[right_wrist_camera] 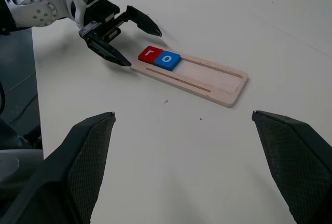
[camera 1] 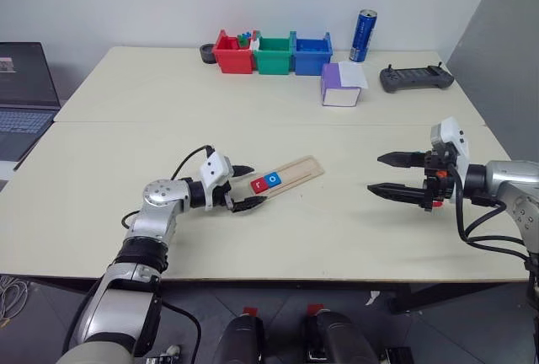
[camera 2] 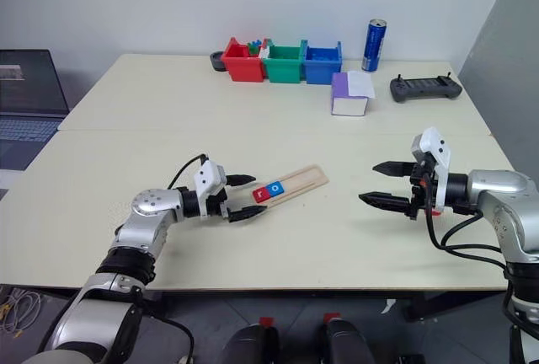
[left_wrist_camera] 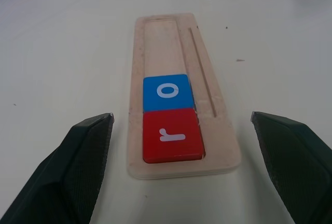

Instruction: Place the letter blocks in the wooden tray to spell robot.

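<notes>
The wooden tray lies at an angle in the middle of the table. Two letter blocks sit side by side at its near-left end: a red "r" at the very end and a blue "o" beside it. My left gripper is open and low over the table, with one finger on each side of the tray's end by the "r", holding nothing. My right gripper hovers open and empty to the right of the tray, well apart from it, pointing toward it.
Red, green and blue bins stand in a row at the table's back, with a blue can beside them. A purple-and-white box and a black controller lie back right. A laptop sits far left.
</notes>
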You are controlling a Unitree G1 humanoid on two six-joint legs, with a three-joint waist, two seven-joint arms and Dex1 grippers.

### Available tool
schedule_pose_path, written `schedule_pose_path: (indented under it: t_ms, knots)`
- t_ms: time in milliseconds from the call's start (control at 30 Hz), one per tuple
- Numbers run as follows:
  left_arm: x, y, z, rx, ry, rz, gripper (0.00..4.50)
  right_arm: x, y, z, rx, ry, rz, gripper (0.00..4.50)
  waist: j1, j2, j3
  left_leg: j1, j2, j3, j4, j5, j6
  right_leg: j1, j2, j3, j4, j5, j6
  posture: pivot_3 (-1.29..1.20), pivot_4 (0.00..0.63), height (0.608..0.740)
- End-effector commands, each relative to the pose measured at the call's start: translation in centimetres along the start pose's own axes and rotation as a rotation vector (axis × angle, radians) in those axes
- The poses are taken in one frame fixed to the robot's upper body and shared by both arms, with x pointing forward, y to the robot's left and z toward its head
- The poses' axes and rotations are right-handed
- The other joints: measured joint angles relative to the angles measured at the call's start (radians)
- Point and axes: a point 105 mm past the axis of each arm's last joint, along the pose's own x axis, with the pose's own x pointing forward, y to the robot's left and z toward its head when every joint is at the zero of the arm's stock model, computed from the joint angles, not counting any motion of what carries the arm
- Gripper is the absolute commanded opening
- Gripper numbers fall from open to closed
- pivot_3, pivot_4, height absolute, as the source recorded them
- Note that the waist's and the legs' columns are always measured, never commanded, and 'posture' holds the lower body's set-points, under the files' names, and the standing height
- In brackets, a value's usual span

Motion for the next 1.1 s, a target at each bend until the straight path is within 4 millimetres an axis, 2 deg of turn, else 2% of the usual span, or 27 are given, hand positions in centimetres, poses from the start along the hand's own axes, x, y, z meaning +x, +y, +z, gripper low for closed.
schedule_pose_path:
  t_ms: [33, 367, 733, 1100]
  knots:
    - [0.7, 0.5, 1.1, 0.058, -0.015, -0.004, 4.50, -0.4, 0.2, 1.1, -0.035, -0.029, -0.009, 4.49, 0.001, 0.000, 0.000, 0.000, 0.000, 0.000, 0.000, 0.000, 0.000, 0.000, 0.000, 0.000, 0.000, 0.000, 0.000, 0.00, 0.150, 0.740]
    - [1.2, 0.3, -0.4, 0.068, 0.057, -0.021, 4.50, -0.3, 0.2, 0.9, -0.039, -0.026, -0.010, 4.49, 0.001, 0.000, 0.000, 0.000, 0.000, 0.000, 0.000, 0.000, 0.000, 0.000, 0.000, 0.000, 0.000, 0.000, 0.000, 0.00, 0.150, 0.740]
    - [2.4, 0.7, -0.4, 0.046, 0.054, 0.007, 4.50, -0.3, 0.2, 0.8, -0.040, -0.025, -0.010, 4.49, 0.002, 0.000, 0.000, 0.000, 0.000, -0.001, 0.002, 0.000, 0.001, 0.001, 0.000, 0.000, 0.000, 0.000, 0.001, 0.00, 0.150, 0.740]
    - [3.0, 0.4, -0.8, 0.045, 0.115, -0.042, 4.50, -0.2, 0.3, 0.7, -0.040, -0.036, -0.018, 4.49, 0.002, 0.000, 0.000, 0.000, 0.000, -0.001, 0.002, 0.000, 0.001, 0.001, 0.000, -0.001, 0.000, 0.000, 0.001, 0.00, 0.150, 0.740]
